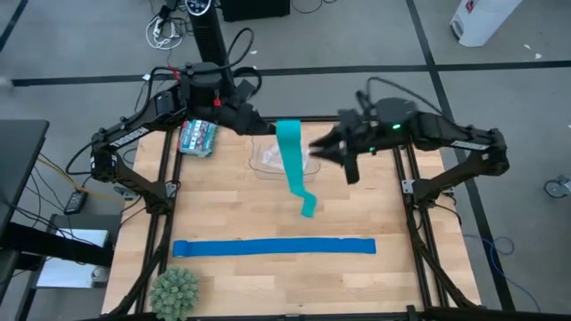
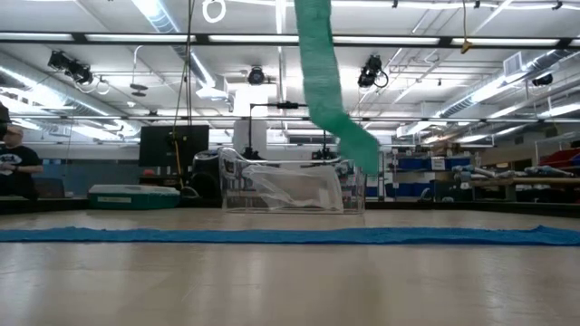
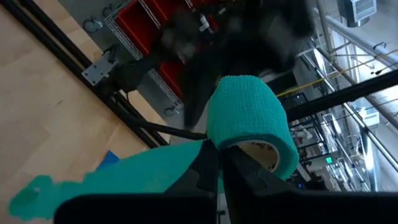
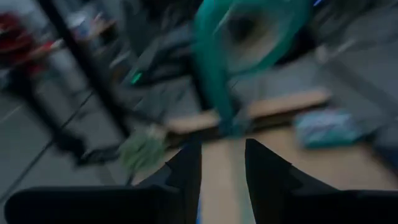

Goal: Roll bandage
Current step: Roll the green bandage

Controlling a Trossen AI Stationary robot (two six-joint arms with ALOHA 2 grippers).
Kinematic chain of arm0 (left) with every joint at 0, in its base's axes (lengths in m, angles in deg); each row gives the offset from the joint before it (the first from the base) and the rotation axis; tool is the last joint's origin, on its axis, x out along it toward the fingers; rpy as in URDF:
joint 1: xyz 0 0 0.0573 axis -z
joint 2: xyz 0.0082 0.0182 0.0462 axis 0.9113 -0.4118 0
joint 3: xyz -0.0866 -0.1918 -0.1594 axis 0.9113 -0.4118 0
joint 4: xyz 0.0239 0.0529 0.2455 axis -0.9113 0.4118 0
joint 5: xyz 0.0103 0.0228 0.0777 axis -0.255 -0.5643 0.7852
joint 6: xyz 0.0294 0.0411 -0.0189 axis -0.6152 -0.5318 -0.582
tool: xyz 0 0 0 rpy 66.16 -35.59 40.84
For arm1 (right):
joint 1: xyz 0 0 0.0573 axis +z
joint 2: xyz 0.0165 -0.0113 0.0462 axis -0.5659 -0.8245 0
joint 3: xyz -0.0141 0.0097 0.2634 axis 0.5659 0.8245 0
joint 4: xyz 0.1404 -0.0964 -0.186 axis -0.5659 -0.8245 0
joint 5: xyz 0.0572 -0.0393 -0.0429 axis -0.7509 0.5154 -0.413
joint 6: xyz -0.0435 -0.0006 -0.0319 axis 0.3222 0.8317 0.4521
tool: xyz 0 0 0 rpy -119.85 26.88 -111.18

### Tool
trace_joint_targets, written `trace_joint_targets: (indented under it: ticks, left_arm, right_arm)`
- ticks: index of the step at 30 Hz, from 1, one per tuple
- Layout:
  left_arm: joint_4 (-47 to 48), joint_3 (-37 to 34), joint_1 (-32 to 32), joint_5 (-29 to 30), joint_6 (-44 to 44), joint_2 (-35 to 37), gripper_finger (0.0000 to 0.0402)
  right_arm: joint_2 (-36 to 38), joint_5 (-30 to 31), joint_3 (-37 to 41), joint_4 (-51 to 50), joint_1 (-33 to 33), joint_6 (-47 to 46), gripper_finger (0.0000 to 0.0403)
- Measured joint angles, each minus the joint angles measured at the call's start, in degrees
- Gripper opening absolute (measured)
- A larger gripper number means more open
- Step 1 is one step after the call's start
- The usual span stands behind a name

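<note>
The teal bandage is partly wound into a roll (image 3: 249,118) on a pale core, held high above the table's far middle. Its loose strip (image 1: 294,174) hangs down from the roll, and the free end (image 2: 362,149) dangles clear of the table. My left gripper (image 1: 266,125) is shut on the roll. My right gripper (image 1: 314,152) stands just to the roll's right, at about the same height. Its fingers (image 4: 186,168) are open with nothing between them, and the roll (image 4: 249,31) is ahead of them. My left gripper holds the roll by its wall at the open end (image 3: 219,144). One finger (image 3: 239,171) reaches into the hollow core and the other (image 3: 205,171) lies outside. The fingers come nearly level from the table's left. The roll is lifted clear, and the strip hangs slack below it.
A royal-blue strip (image 1: 272,247) lies flat across the near half of the table. A clear plastic container (image 1: 268,162) stands under the roll, a teal patterned box (image 1: 198,138) at the far left and a green spiky ball (image 1: 174,290) at the near left corner. A person (image 2: 14,163) is in the room behind.
</note>
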Motion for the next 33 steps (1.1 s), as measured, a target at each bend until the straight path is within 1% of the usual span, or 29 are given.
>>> trace_joint_targets:
  ticks: [2,4,6,9,15,19,23,29,33]
  left_arm:
    - [-0.08,0.0,1.31,0.58,-0.77,0.0,0.0015]
    - [-0.85,0.0,3.18,2.63,-3.25,0.0,0.0015]
    - [-2.4,0.02,5.08,5.5,-5.26,-0.23,0.0015]
    - [-4.2,0.02,6.9,7.7,-6.91,-1.04,0.0015]
    - [-7.33,0.02,10.03,11.71,-8.82,-3.01,0.0015]
    - [-7.43,0.02,10.41,11.93,-8.45,-4.19,0.0015]
    - [-7.47,0.0,10.13,10.97,-6.24,-4.32,0.0015]
    - [-7.47,0.0,8.61,6.76,-2.55,-4.31,0.0015]
    - [-7.58,0.0,8.04,3.92,-0.38,-4.28,0.0015]
  right_arm:
    - [1.45,4.92,0.0,2.3,-0.02,0.9,0.011]
    - [2.8,8.42,0.0,3.02,-0.14,1.8,0.0107]
    - [3.9,8.84,0.0,3.84,-0.44,2.82,0.0105]
    - [5.1,8.29,0.0,4.26,-0.44,3.43,0.0105]
    - [6.39,7.02,0.0,4.28,-0.46,1.72,0.0103]
    - [6.59,4.23,0.0,4.79,0.35,4.75,0.0103]
    - [6.28,3.86,0.0,4.59,2.24,10.37,0.0103]
    - [4.95,3.88,-0.02,3.87,2.43,13.79,0.0108]
    - [4.1,4.3,-0.02,3.7,2.43,15.66,0.0127]
